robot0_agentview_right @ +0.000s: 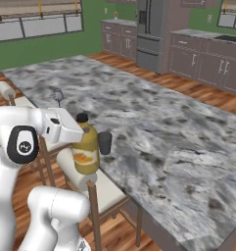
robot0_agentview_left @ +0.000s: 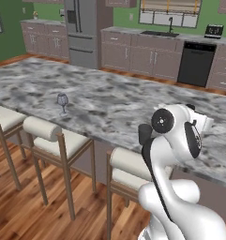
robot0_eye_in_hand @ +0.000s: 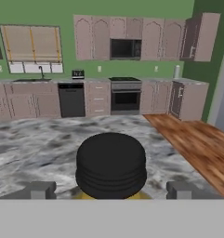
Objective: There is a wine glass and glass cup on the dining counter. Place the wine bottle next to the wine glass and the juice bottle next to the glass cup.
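**Juice bottle upright between wide claw fingers at the desk edge**

Left base view: the marble desk [robot0_agentview_left: 114, 101] runs across the middle. The wine glass [robot0_agentview_left: 63, 103] stands upright on it near the front edge, at about 9 o'clock from the arm's elbow, stem vertical, foot on the marble. Cushioned stools [robot0_agentview_left: 53, 136] line the near side below it. The arm's white body hides the hand here.

Right base view: the juice bottle [robot0_agentview_right: 86, 149] stands upright, long axis vertical, black cap at 12 o'clock, right at the desk's near edge. The claw [robot0_agentview_right: 92, 139] straddles it with fingers spread wide; the glass cup shows at the bottle's 3 o'clock side, just beside it. Whether the fingers press the bottle cannot be told. The bottle bears a pale label with an orange picture; no writing can be read. The wine glass [robot0_agentview_right: 58, 96] stands well apart, at about 11 o'clock from the bottle.

Hand view: the bottle's ribbed black cap [robot0_eye_in_hand: 111, 165] sits centred between the two fingertips [robot0_eye_in_hand: 39, 189], with a gap on each side.
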Robot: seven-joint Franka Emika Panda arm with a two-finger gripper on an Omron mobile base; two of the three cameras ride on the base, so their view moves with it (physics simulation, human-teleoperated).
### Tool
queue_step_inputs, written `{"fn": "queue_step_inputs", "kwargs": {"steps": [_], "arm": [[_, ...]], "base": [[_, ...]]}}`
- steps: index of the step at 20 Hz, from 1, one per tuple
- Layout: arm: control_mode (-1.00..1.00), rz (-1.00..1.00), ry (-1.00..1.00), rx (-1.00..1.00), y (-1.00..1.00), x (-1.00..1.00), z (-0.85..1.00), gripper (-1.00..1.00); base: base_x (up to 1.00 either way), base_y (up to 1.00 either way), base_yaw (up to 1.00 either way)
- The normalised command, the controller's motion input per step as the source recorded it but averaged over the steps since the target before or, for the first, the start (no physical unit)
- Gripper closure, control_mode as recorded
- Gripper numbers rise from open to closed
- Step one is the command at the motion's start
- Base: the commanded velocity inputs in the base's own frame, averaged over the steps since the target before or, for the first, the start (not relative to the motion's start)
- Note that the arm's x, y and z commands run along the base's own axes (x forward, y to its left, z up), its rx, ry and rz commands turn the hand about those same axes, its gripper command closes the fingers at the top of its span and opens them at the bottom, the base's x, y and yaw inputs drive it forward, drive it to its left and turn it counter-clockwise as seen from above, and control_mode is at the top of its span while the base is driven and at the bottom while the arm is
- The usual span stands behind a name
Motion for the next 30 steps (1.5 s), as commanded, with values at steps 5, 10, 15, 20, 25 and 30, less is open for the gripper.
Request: {"fn": "queue_step_inputs", "kwargs": {"steps": [5,10,15,20,25,30], "arm": [[-1.0,0.37,0.0,0.04,-0.22,0.08,0.0,1.0],[-1.0,0.59,0.0,0.06,-0.29,0.11,0.0,1.0],[-1.0,0.58,0.0,0.02,-0.32,0.12,0.0,1.0],[-1.0,0.55,0.0,0.04,-0.34,0.17,-0.03,1.0],[-1.0,0.46,-0.01,0.08,-0.17,0.28,-0.11,1.0],[-1.0,0.28,0.0,0.06,-0.06,0.34,-0.13,1.0]], "base": [[0.0,0.0,0.0],[0.0,0.0,0.0],[0.0,0.0,0.0],[0.0,0.0,0.0],[0.0,0.0,0.0],[0.0,0.0,0.0]]}}
